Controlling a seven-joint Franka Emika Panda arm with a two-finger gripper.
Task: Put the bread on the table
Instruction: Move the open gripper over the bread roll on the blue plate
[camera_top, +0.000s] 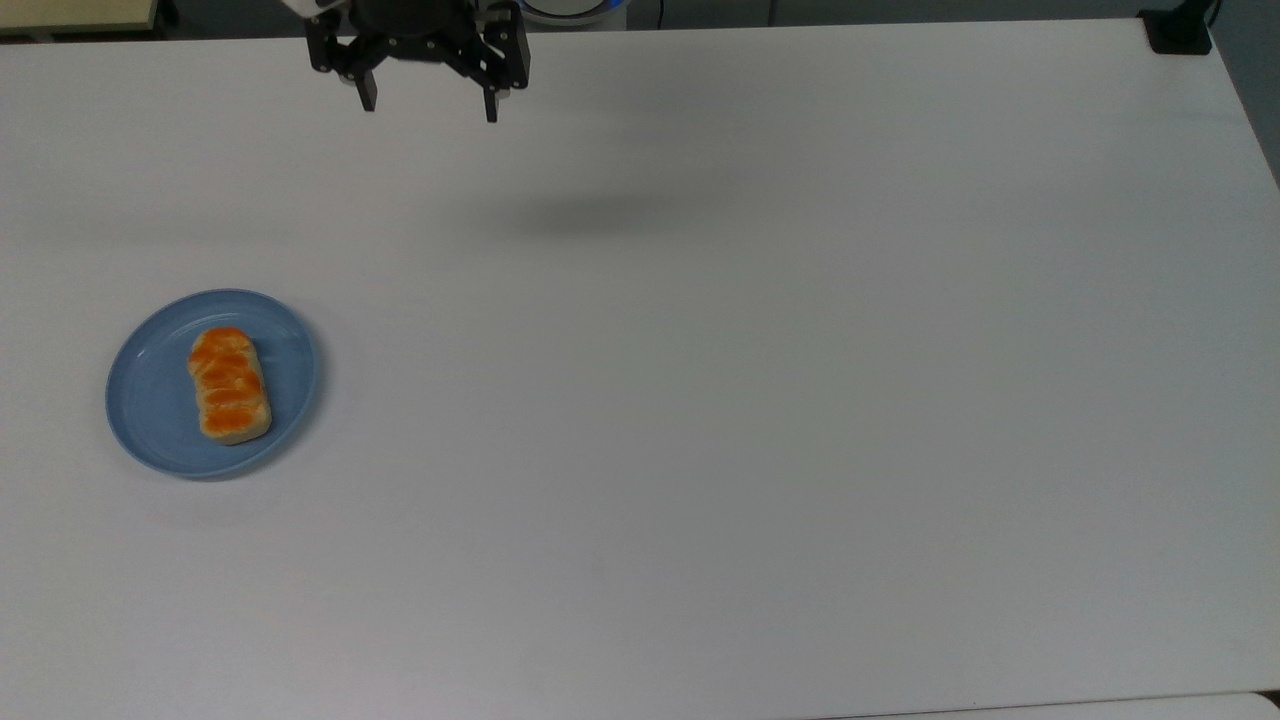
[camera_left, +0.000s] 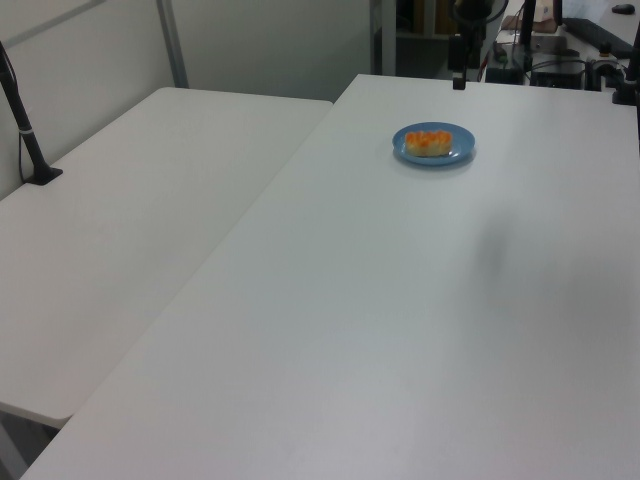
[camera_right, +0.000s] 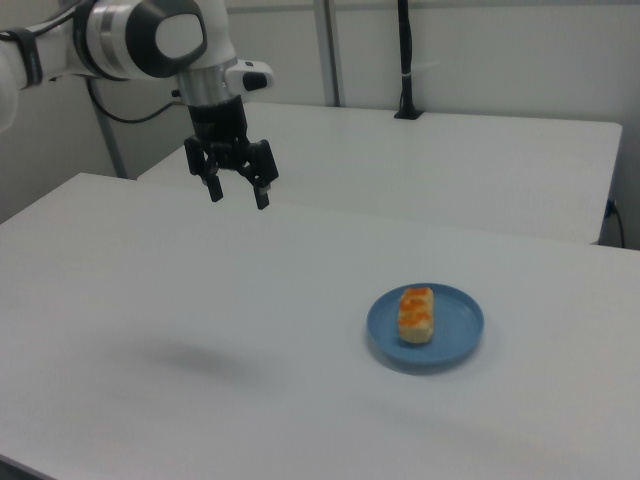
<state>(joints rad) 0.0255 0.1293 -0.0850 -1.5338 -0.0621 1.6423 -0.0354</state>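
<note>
Nothing is done yet: the bread (camera_top: 229, 385) lies on the blue plate (camera_top: 150, 410), while the gripper (camera_top: 428, 108), spread and empty, hangs well apart above the table (camera_top: 760, 400).

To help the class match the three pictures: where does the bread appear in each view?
Top view: bread at the top view's left, lying on the blue plate.
Left view: bread at upper right of centre.
Right view: bread at lower right of centre.
Shared landmark: the blue plate.
</note>
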